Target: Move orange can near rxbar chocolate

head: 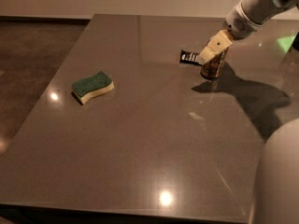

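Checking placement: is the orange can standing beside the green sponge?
No, the orange can stands by the rxbar chocolate, under the gripper, well apart from the sponge.

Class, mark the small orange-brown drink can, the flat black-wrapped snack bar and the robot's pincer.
Small orange-brown drink can [213, 70]: camera view, on its lower side wall.
Flat black-wrapped snack bar [188, 57]: camera view, on the wrapper's middle.
Pincer [209, 56]: camera view, at the can's upper part, on its tip end.

White rounded arm [261, 3], grey speckled wrist [238, 24]; cream blocky jaws on gripper [211, 59], upper right; pale base [280, 181]
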Controlling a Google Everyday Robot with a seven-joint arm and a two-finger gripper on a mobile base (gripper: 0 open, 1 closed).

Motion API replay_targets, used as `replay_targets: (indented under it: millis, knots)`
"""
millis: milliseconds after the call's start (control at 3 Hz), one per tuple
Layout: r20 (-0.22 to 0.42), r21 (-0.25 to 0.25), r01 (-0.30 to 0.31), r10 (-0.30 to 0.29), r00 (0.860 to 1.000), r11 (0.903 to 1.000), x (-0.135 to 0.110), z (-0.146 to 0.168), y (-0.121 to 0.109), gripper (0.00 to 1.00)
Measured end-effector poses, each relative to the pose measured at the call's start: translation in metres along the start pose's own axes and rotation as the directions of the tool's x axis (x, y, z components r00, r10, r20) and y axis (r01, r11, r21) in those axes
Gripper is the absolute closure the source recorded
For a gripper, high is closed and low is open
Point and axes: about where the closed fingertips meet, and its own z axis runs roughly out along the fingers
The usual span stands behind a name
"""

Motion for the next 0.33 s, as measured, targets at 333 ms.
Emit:
replay_targets:
  millis: [333]
  knots:
    - [0.000,0.000,0.000,0.000,1.000,1.0000,0.0000,0.0000,0.0000,0.00]
